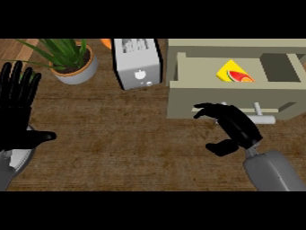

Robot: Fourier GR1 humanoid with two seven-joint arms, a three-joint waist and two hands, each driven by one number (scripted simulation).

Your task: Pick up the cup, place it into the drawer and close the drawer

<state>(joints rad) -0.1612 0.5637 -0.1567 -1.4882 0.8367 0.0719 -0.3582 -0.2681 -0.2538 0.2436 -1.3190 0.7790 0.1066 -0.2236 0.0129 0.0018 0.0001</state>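
The yellow cup (234, 73), marked with a red and green pattern, lies inside the open drawer (195, 72) of the beige cabinet at the upper right. My right hand (239, 129) is in front of the drawer's front panel (188, 101). Its relaxed, slightly bent fingers reach left along the panel and hold nothing. The white drawer handle (266, 119) shows just right of that hand. My left hand (9, 114) rests open at the left edge with its fingers up, away from the drawer.
A silver toaster (138, 63) stands left of the cabinet, and a potted plant (72, 63) is further left. An orange object (106, 42) peeks out at the back. A white plate (23, 157) lies under my left hand.
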